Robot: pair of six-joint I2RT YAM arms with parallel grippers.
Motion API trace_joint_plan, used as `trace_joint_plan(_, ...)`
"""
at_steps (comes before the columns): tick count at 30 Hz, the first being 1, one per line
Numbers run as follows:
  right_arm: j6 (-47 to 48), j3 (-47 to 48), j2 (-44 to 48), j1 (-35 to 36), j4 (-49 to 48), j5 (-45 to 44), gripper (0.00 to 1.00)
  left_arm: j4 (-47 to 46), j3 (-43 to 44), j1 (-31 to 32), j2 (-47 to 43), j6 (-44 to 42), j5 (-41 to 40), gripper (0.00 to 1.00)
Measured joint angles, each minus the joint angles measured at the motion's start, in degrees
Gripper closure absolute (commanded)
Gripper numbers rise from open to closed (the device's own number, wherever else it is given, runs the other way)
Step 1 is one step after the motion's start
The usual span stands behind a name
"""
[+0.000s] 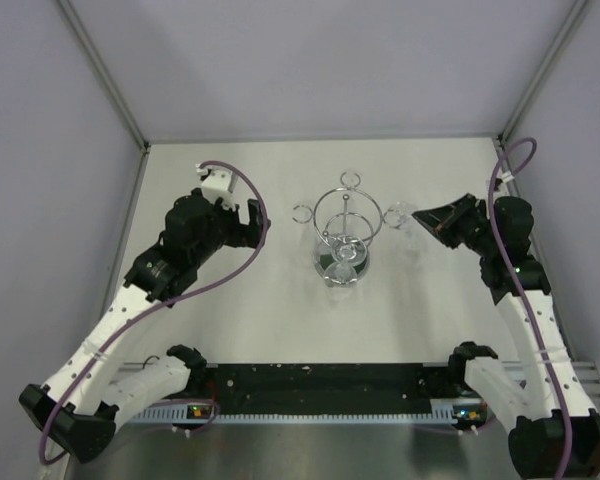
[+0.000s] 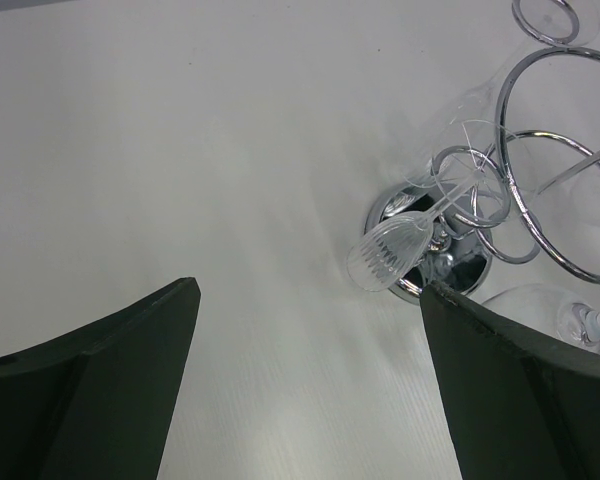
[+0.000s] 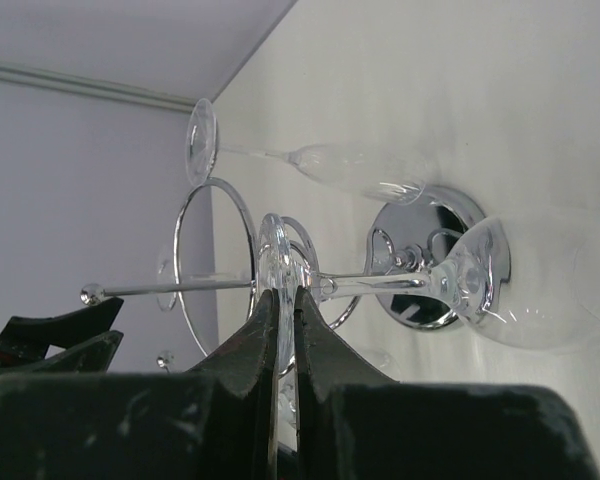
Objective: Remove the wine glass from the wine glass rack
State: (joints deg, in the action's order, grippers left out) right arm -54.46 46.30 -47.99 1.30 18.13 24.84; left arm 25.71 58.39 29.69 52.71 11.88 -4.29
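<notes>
On the right side of the wine glass rack (image 1: 342, 268), the right gripper (image 3: 283, 300) is pinched tight on the foot of the wine glass (image 3: 477, 280), which hangs bowl-down from it; the foot is best drawn straight outward, slowly and level, without jogging the neighbouring glasses (image 3: 360, 168); the left gripper (image 2: 308, 290) hangs wide apart, empty. One rack stands on the table (image 1: 260, 310); at least three glasses show.

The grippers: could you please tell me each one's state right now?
Left gripper: open, holding nothing.
Right gripper: shut on the foot of the wine glass.
</notes>
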Motion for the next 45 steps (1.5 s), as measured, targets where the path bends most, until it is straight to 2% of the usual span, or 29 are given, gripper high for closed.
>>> trace_joint_plan(12,2.93,3.48,2.23,-0.04,5.11,-3.10,1.00,0.00,-0.02,0.00,0.44,0.00,0.04,0.02)
trace_joint_plan(23,7.89,13.88,4.46,-0.07,10.69,-2.49,1.00,2.45,2.19,0.00,1.73,0.57,3.96,0.02)
trace_joint_plan(34,14.84,30.23,-1.64,1.29,12.00,7.93,1.00,8.00,16.61,0.00,3.61,8.74,15.10,0.02)
trace_joint_plan(40,19.45,41.33,-6.23,7.13,12.48,13.64,1.00,9.18,19.93,0.00,4.90,13.57,21.62,0.02)
trace_joint_plan(45,22.32,43.52,-6.88,9.49,8.96,20.44,1.00,8.26,20.68,-0.02,6.47,19.30,27.43,0.02)
